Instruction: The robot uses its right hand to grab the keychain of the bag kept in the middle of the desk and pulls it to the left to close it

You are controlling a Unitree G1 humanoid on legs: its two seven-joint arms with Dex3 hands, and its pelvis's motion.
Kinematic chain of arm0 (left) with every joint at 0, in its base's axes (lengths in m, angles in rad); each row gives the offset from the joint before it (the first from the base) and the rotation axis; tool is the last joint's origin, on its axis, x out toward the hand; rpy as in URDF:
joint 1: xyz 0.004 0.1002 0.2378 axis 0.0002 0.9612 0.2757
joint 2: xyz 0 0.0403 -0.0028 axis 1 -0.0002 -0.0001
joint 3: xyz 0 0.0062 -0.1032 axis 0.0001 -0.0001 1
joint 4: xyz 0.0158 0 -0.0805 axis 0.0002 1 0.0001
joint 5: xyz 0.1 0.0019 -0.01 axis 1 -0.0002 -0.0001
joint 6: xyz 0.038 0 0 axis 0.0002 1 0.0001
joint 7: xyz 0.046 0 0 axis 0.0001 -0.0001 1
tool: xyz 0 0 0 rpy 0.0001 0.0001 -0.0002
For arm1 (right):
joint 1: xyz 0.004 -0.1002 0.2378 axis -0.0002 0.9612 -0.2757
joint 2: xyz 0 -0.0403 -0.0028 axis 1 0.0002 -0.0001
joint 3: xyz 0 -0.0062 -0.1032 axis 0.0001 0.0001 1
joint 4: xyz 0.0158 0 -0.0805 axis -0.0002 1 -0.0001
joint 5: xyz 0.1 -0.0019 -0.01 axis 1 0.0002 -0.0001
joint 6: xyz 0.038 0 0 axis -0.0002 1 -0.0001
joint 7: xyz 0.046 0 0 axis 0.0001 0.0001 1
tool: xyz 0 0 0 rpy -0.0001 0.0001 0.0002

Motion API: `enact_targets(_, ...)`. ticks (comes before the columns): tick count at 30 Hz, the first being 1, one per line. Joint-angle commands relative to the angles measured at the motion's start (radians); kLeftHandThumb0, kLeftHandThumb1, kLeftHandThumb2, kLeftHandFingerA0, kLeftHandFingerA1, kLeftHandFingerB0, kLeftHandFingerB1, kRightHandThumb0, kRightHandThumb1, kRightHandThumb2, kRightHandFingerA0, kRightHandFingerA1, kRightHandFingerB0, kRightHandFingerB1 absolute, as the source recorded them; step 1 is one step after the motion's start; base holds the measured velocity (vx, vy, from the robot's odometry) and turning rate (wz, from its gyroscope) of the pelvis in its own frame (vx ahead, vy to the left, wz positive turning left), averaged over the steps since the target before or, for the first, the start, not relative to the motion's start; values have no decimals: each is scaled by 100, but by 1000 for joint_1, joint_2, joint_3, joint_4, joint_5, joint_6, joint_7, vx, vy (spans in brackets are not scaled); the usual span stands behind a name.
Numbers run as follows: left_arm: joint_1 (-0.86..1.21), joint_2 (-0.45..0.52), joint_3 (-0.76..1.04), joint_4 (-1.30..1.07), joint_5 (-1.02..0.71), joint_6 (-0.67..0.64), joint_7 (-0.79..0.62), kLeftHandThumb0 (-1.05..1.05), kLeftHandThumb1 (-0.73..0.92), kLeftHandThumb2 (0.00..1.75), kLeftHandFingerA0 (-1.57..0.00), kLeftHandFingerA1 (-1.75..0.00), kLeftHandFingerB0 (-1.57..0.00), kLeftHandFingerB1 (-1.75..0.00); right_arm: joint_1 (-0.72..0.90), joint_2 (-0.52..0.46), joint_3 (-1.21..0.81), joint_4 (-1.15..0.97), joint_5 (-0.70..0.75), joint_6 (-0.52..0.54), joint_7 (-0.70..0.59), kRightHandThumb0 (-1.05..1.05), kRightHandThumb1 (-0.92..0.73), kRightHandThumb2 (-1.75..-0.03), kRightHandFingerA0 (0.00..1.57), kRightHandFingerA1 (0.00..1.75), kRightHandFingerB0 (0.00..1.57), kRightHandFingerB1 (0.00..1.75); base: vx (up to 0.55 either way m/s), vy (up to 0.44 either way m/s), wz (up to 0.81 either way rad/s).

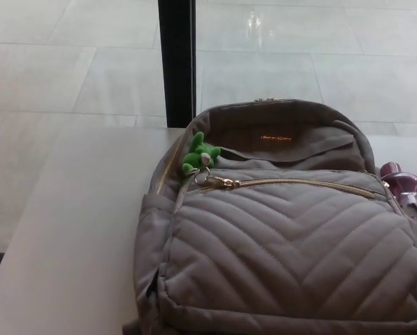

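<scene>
Desk (75,230): quilted grey bag (285,251), green keychain (198,154)

— What sort of place is this?

— An office or a lobby-like hall, as far as one can tell. Large pale glossy floor tiles (68,63) spread wide and catch bright reflections.

— Anything else pointing that way?

— A smooth off-white desk top (68,237) stands above that floor, and a black upright post (177,63) rises just behind its far edge. A grey quilted fabric backpack (278,251) rests on the desk.

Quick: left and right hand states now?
Left hand: not in view.
Right hand: not in view; nothing grips the green keychain.
</scene>
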Motion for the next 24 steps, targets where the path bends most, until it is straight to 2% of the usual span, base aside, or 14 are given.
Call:
enact_targets(1, 53, 38, 55, 21, -46, 26, -38, -84, 92, 73, -63, -62, -60, -53, 904, -146, -1155, 239, 238, -253, 9, -66, -51, -85, 13, 57, 13, 46, 0, 0, 0)
enact_targets(2, 59, 36, 57, 15, -47, 29, -33, -84, 92, 74, -63, -60, -61, -52, 939, -132, -1181, 289, 263, -256, -34, -62, -65, -60, 16, 57, 19, 36, 0, 0, 0)
enact_targets(3, 66, 36, 59, 10, -48, 30, -32, -84, 92, 73, -63, -60, -62, -52, 971, -115, -1208, 317, 283, -240, -58, -59, -65, -60, 16, 56, 19, 35, 0, 0, 0)
enact_targets(4, 78, 41, 59, 7, -47, 27, -37, -87, 92, 74, -59, -59, -57, -51, 1037, -83, -1241, 368, 321, -237, -106, -62, -50, -85, 17, 61, 12, 46, 0, 0, 0)
enact_targets(9, 112, 53, 57, -20, -33, 21, -22, -84, 92, 74, -61, -60, -59, -51, 1206, 95, -1304, 491, 495, -289, -249, -57, -49, -83, 17, 62, 14, 47, 0, 0, 0)
enact_targets(10, 113, 52, 57, -22, -33, 21, -19, -84, 92, 74, -61, -60, -59, -51, 1208, 104, -1307, 495, 505, -297, -253, -57, -49, -83, 17, 62, 14, 47, 0, 0, 0)
enact_targets(11, 108, 56, 73, 0, -50, 33, -28, -84, 92, 77, -60, -63, -55, -53, 1194, 175, -1336, 534, 599, -298, -253, -50, -62, -59, 16, 67, 19, 36, 0, 0, 0)
enact_targets(13, 120, 63, 78, 8, -55, 23, -49, -89, 91, 75, -53, -59, -49, -50, 1197, 251, -1385, 518, 675, -293, -230, -49, -55, -78, 10, 58, 12, 41, 0, 0, 0)
enact_targets(14, 124, 66, 77, 15, -53, 16, -55, -88, 92, 72, -53, -57, -49, -49, 1193, 292, -1401, 544, 724, -302, -216, -41, -67, -60, 15, 62, 12, 33, 0, 0, 0)
enact_targets(17, 116, 68, 76, 39, -48, 4, -52, -87, 92, 72, -53, -56, -47, -49, 1164, 325, -1400, 642, 782, -326, -189, -41, -67, -59, 13, 61, 13, 32, 0, 0, 0)
enact_targets(18, 119, 73, 81, 52, -51, 3, -53, -84, 92, 70, -57, -59, -49, -50, 1164, 340, -1374, 679, 774, -328, -180, -41, -66, -59, 22, 72, 11, 34, 0, 0, 0)
enact_targets(19, 122, 85, 88, 73, -52, -1, -56, -81, 92, 72, -57, -60, -49, -51, 1168, 376, -1334, 735, 769, -334, -155, -38, -66, -57, 32, 107, 11, 37, 0, 0, 0)
enact_targets(21, 120, 94, 91, 92, -50, 3, -51, -79, 92, 69, -56, -59, -50, -52, 1177, 401, -1337, 735, 771, -330, -129, -35, -63, -58, 24, 84, 13, 36, 0, 0, 0)
enact_targets(24, 142, 110, 89, 130, -34, -11, -42, -88, 92, 68, -54, -58, -46, -50, 1219, 452, -1366, 660, 774, -269, -139, -28, -62, -62, 35, 105, 13, 45, 0, 0, 0)
